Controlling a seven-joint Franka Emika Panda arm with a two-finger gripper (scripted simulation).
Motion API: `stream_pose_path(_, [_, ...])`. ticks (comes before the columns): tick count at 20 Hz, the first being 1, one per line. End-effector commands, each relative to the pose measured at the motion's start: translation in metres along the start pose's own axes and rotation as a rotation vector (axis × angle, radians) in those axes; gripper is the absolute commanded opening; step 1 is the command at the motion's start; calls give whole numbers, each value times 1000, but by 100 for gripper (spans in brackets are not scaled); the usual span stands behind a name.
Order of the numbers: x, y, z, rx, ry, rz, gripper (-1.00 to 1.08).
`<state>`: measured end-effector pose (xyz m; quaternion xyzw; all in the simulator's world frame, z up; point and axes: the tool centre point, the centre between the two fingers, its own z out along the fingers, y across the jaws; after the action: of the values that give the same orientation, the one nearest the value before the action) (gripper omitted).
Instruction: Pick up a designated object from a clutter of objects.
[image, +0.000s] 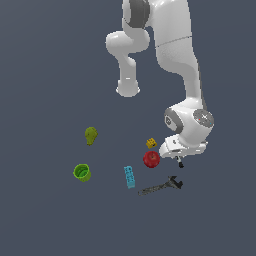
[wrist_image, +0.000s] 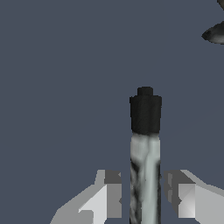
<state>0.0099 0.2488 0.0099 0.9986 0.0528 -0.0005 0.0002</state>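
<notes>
The marker (wrist_image: 145, 144), a white barrel with a black cap, lies lengthwise between my gripper's (wrist_image: 143, 186) two fingers (wrist_image: 109, 197). The jaws stand on either side of the barrel, with a narrow gap showing on each side. The gripper is open around it. In the exterior view my gripper (image: 179, 160) is low, just to the exterior view's right of the red apple (image: 151, 159). Only the marker's dark tip (image: 180, 164) shows below the hand there.
The dark wrench (image: 162, 186) lies just in front of the gripper, and its end shows in the wrist view (wrist_image: 214, 33). The yellow brick (image: 151, 143), light-blue brick (image: 129, 177), green cup (image: 82, 172) and olive pear (image: 90, 135) lie to the left of the gripper in the exterior view.
</notes>
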Motion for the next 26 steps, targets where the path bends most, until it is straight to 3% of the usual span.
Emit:
stream_pose_path(1, [0, 0, 0, 0, 1, 0, -100])
stream_pose_path(15, [2, 3, -11, 0, 1, 0, -100])
stream_pose_path(26, [18, 30, -89, 0, 1, -1, -100])
